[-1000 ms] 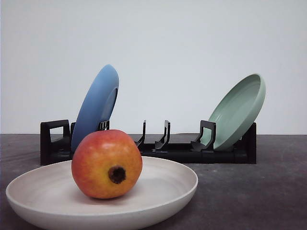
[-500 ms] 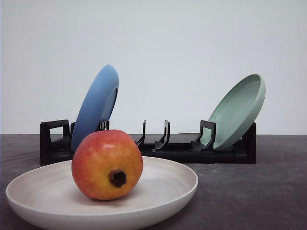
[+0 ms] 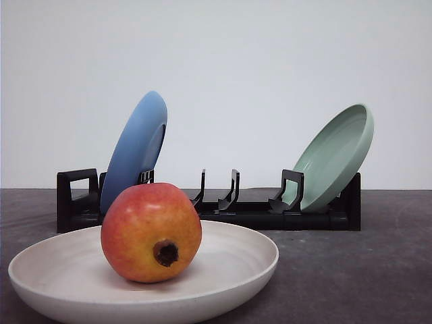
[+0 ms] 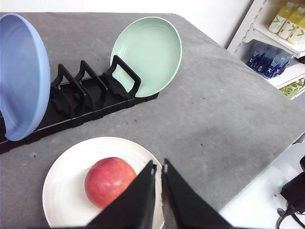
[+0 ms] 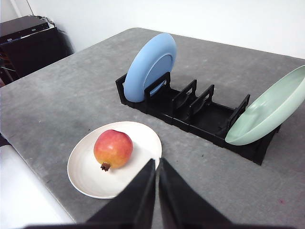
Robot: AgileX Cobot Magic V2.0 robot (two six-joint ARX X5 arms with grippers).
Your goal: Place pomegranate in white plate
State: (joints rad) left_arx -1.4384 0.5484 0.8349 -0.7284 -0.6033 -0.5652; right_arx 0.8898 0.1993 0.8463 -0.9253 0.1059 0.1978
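Pomegranate (image 3: 150, 232): resting in the plate (image 3: 236, 270), about at its centre, calyx facing the bench's near edge; free of both grippers.
Plate: on the bench near its front edge, just before the rack (image 3: 223, 209).
Left gripper (image 4: 157, 172): fingers pressed together, empty, raised above the plate's rim beside the fruit.
Right gripper (image 5: 156, 168): fingers pressed together, empty, raised well apart from the fruit.
Step, as judged: placement looks done; the next move calls only for drawing clear without nudging the fruit.
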